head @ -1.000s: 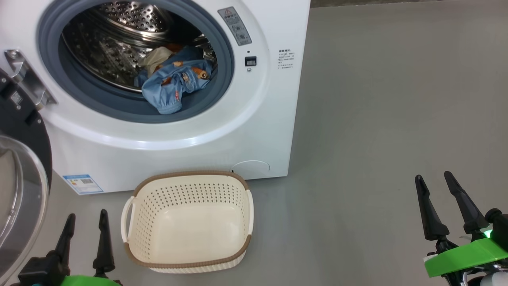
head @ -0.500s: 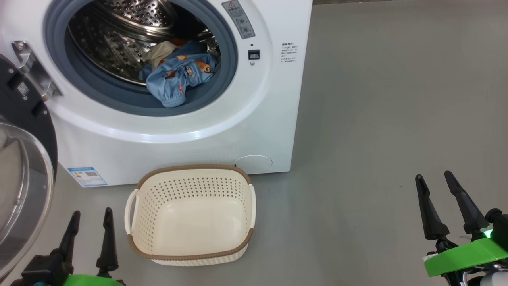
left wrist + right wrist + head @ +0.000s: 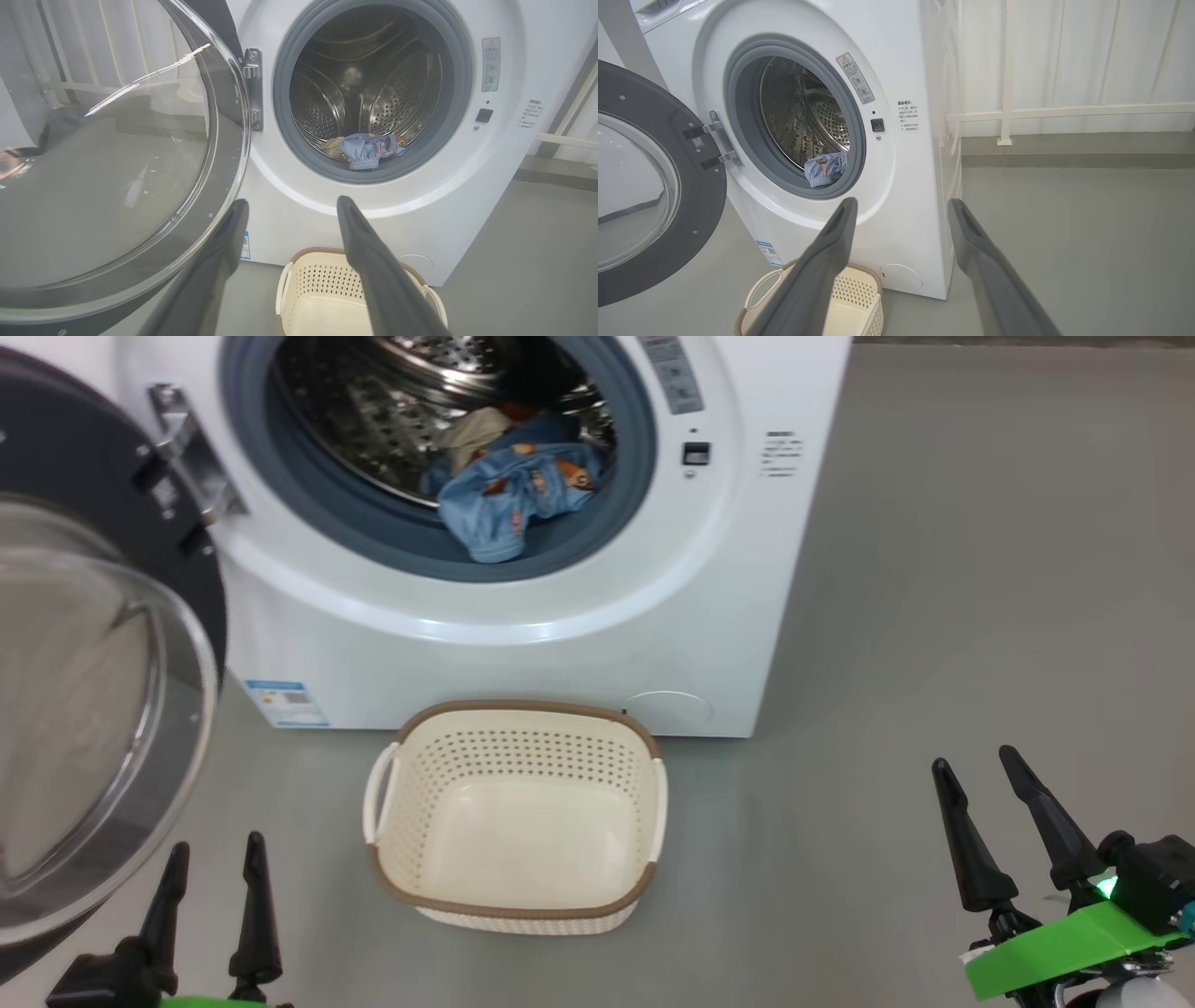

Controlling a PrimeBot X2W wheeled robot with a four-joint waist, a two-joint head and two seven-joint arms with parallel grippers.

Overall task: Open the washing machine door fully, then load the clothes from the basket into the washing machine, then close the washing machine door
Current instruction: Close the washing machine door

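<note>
door rim (image 3: 213, 616) stands near left gripper (image 3: 215, 845).

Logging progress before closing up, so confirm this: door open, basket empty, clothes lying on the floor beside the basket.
Wrong: the clothes lie inside the washing machine, at the front of its drum, as the head view shows. The washing machine door is open, the basket empty.

The basket (image 3: 523, 756) sits on the floor (image 3: 934, 616) just before the washing machine (image 3: 523, 663), between my left gripper (image 3: 216, 843) and my right gripper (image 3: 973, 757). The clothes (image 3: 509, 495) lie in the drum (image 3: 373, 415) at its front lip. The washing machine door (image 3: 93, 709) stands open on the machine's left, beyond my left gripper.
</note>
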